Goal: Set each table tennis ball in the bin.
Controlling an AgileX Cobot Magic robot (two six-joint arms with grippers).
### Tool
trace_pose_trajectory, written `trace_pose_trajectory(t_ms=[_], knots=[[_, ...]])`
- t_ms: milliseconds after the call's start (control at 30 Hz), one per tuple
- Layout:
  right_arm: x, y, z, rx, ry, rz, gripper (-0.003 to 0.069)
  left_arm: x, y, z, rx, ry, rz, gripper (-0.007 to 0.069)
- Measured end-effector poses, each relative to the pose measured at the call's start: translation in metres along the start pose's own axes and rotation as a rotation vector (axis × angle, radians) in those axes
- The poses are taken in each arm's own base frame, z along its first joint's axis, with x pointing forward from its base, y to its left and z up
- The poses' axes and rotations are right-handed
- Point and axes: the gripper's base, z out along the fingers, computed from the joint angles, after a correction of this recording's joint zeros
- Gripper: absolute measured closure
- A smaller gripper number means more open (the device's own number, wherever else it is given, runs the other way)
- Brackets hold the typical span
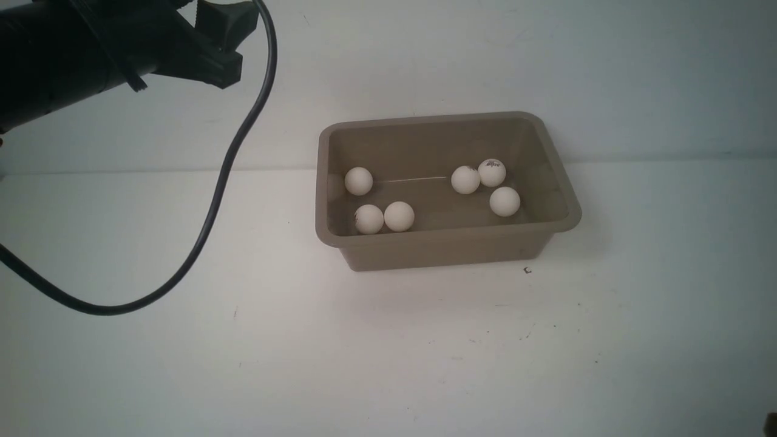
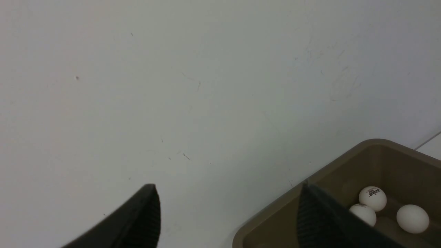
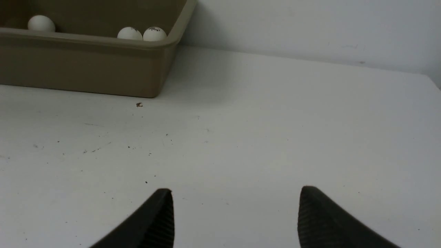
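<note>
The taupe bin (image 1: pixel 437 252) stands in the middle of the white table, near the back wall. Several white table tennis balls lie inside it: one group on the left (image 1: pixel 359 181), (image 1: pixel 399 216) and another on the right (image 1: pixel 465 179), (image 1: pixel 504 201). No ball shows on the table outside the bin. My left gripper (image 2: pixel 228 190) is open and empty, hovering high beside a corner of the bin (image 2: pixel 330 165), with balls (image 2: pixel 372 198) visible below. My right gripper (image 3: pixel 237 191) is open and empty, low over bare table, well away from the bin (image 3: pixel 86 65).
The left arm (image 1: pixel 91 48) fills the top left of the front view, and its black cable (image 1: pixel 206 224) loops down over the table's left side. A small dark speck (image 1: pixel 527 271) lies just in front of the bin. The table's back edge meets a white wall.
</note>
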Motion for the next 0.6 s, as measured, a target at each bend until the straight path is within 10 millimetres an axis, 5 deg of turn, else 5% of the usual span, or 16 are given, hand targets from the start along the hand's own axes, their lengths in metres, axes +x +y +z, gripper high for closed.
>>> trace_pose_trajectory(t_ms=[600], knots=[[0.000, 0.000, 0.000, 0.001, 0.001, 0.000, 0.0215, -0.004, -0.018, 0.001, 0.205, -0.069, 0.004, 0.0146]])
